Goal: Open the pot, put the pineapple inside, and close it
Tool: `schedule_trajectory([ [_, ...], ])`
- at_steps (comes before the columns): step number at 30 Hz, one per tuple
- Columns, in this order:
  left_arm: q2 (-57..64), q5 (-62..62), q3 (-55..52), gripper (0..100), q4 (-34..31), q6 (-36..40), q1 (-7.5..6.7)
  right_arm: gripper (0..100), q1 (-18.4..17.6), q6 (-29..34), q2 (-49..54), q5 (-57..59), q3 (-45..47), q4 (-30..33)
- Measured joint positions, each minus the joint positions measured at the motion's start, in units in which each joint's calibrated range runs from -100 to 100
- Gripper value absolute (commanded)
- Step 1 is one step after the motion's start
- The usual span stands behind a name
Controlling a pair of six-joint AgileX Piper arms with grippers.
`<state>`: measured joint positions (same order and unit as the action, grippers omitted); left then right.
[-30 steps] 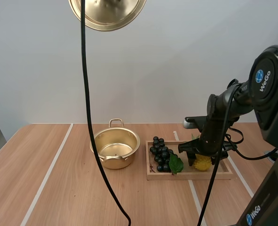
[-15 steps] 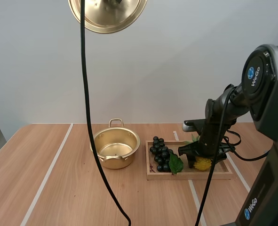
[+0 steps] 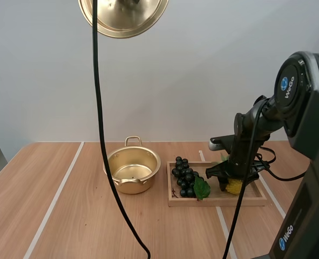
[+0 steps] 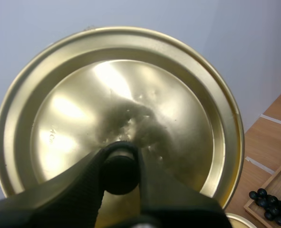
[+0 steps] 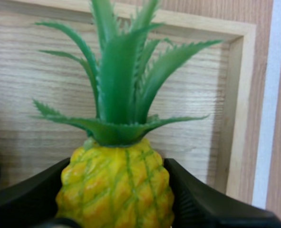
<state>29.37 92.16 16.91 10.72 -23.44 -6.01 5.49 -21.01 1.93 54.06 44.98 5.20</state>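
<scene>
We are at the pick-up: our left gripper (image 4: 120,161) holds the lid (image 4: 83,99) high by its knob (image 4: 119,172) (the pot (image 3: 132,170) stands open); our right gripper (image 3: 232,183) pinches the pineapple (image 5: 115,190) in the tray (image 3: 213,201). Next: lift clear, carry over the grapes (image 3: 185,177) to the pot.

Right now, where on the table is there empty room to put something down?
Lots of bare table left of the pot, out to the edge, and a strip in front of the pot and wooden tray. The tray is crowded: grapes, and the right claw on the pineapple. Only a thin gap splits pot and tray.
</scene>
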Motion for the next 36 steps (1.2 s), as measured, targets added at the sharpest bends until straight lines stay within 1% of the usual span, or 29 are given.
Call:
schedule_trajectory([
  [4, 0.7, -4.3, 0.0, 0, 0.0, 0.0, 0.00, 0, 0.0, -0.1, 1.2, 4.0, -4.4, 0.3],
  [10, 3.1, -15.2, 0.0, 0, 0.0, 0.0, 0.00, 0, 0.0, -0.3, 7.7, 9.7, -16.3, 0.3],
  [13, 4.1, -20.8, 0.0, 0, -1.1, 0.0, 0.00, 0, 0.0, -0.3, 10.7, 12.2, -23.1, -0.6],
  [16, 4.6, -27.0, 0.0, 0, -3.8, -0.1, 0.00, 0, 0.0, -0.3, 13.4, 14.0, -30.3, -3.9],
  [19, 4.6, -31.0, 0.9, 0, -5.0, -0.1, 0.00, 0, -0.4, -2.1, 15.0, 16.3, -37.9, -8.8],
  [22, 4.3, -32.7, 3.8, 0, -5.1, -0.1, 0.00, 0, -2.3, -4.0, 15.5, 18.8, -44.8, -13.5],
  [25, 4.2, -36.2, 7.9, 0, -4.8, 0.9, 0.00, 0, -5.4, -5.0, 15.5, 20.9, -49.0, -16.5],
  [28, 4.1, -38.6, 11.8, 0, -3.9, 1.8, 0.00, 0, -9.4, -6.2, 15.0, 22.8, -50.2, -18.2],
  [32, 4.1, -38.2, 15.4, 0, -3.4, 1.9, 0.00, 0, -14.1, -8.0, 11.8, 27.2, -50.4, -18.8],
  [36, 4.1, -33.4, 17.3, 0, -4.0, 2.0, 0.00, 0, -17.6, -8.7, 6.5, 31.3, -50.4, -18.8],
])
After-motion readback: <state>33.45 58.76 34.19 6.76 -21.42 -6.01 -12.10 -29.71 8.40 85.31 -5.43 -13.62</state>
